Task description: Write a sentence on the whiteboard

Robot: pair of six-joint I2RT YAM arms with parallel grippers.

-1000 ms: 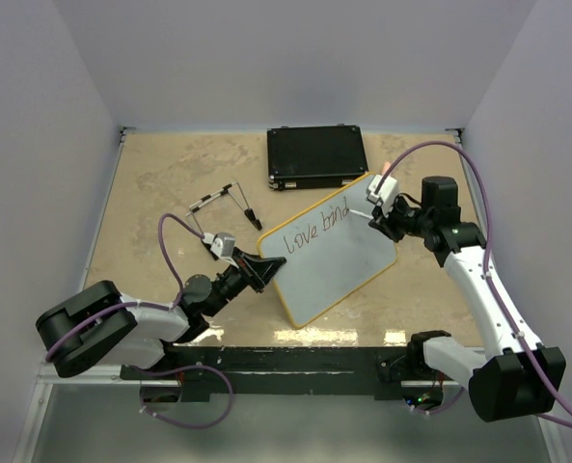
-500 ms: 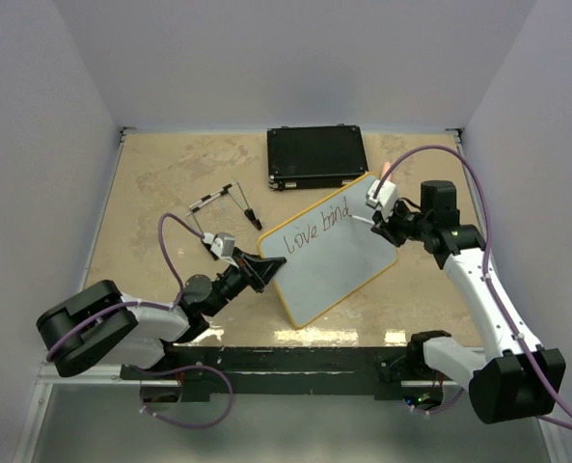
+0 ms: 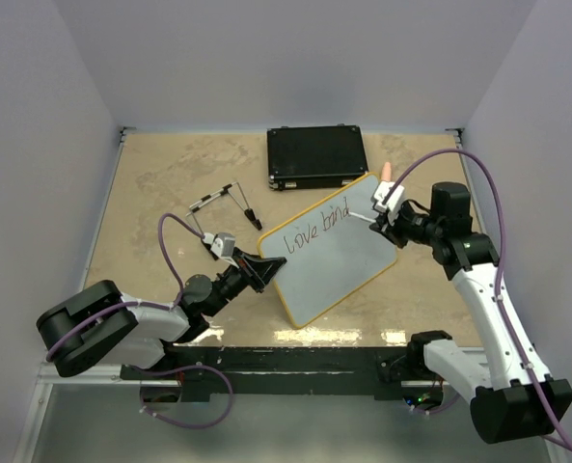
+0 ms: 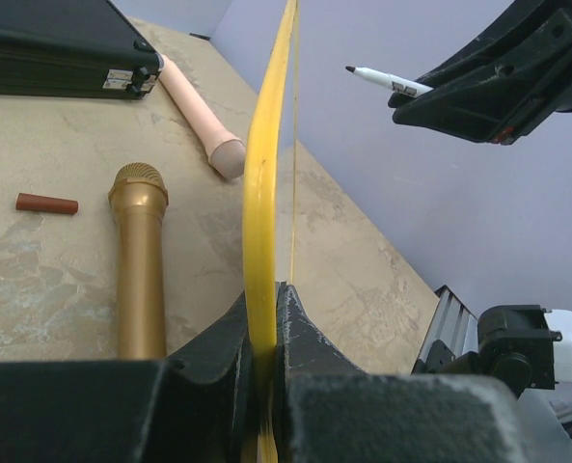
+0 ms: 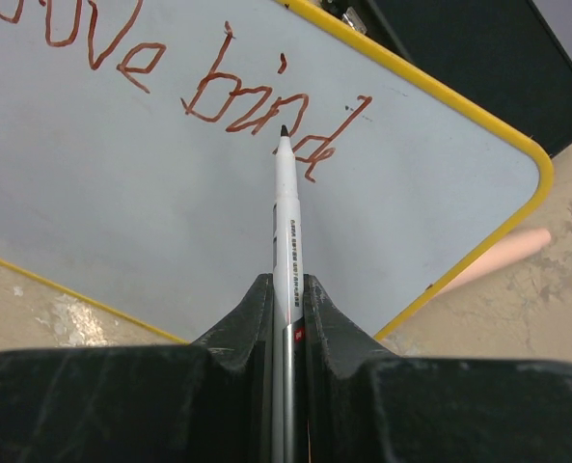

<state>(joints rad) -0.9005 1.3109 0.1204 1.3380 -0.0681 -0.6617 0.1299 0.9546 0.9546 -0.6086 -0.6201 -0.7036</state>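
The whiteboard (image 3: 336, 253), yellow-framed, stands tilted up off the table, its lower left edge clamped in my left gripper (image 3: 269, 271). In the left wrist view the yellow frame (image 4: 261, 193) runs edge-on between that gripper's shut jaws (image 4: 266, 301). The sentence (image 3: 314, 227) on the board reads "love bind" (image 5: 257, 106). My right gripper (image 3: 390, 222) is shut on a white marker (image 5: 286, 212), whose tip points at the "d". From the left wrist the marker (image 4: 387, 80) shows a gap between its tip and the board's face.
A black case (image 3: 316, 157) lies behind the board at the back. A pink cylinder (image 4: 199, 116), a gold microphone-shaped thing (image 4: 139, 260) and a small red-brown cap (image 4: 46, 204) lie on the table behind the board. Thin black-and-white sticks (image 3: 223, 200) lie at the left.
My right arm has shifted a little to the right with the marker. The writing, the board and the left arm are unchanged.
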